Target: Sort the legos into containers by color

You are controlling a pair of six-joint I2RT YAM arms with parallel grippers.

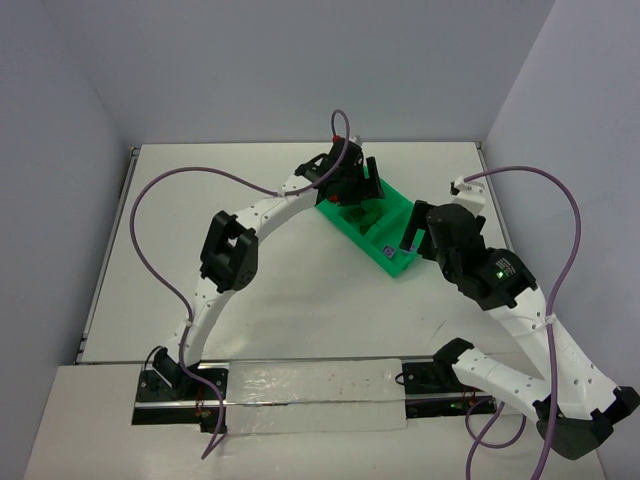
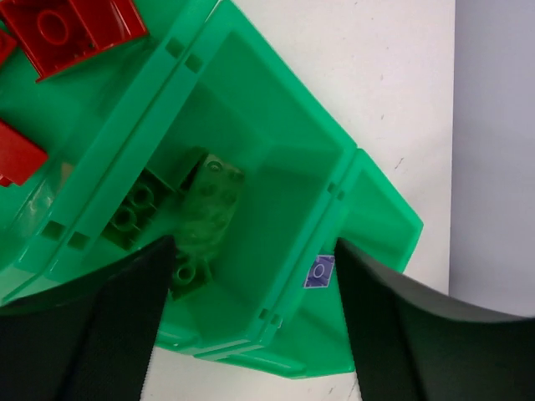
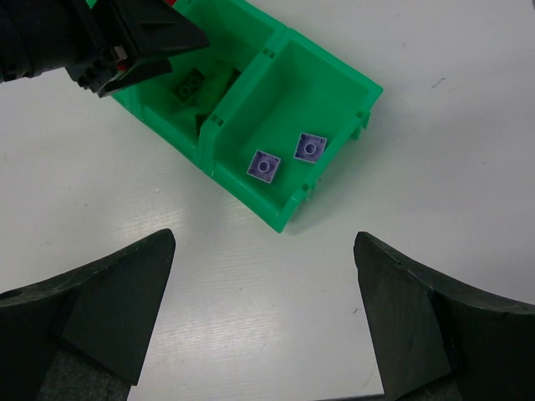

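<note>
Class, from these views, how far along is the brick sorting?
Done: red studded plastic bricks, green bricks and two light purple bricks each lie in their own compartment of the bright green plastic tray. In hand: nothing; both arms' jaws open, empty. Left: no loose brick visible.

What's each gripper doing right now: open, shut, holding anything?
Left gripper: open, empty, over the small green studded plastic bricks in the bright green rectangular plastic tray.
Right gripper: open, empty, over the white table beside that tray.
</note>
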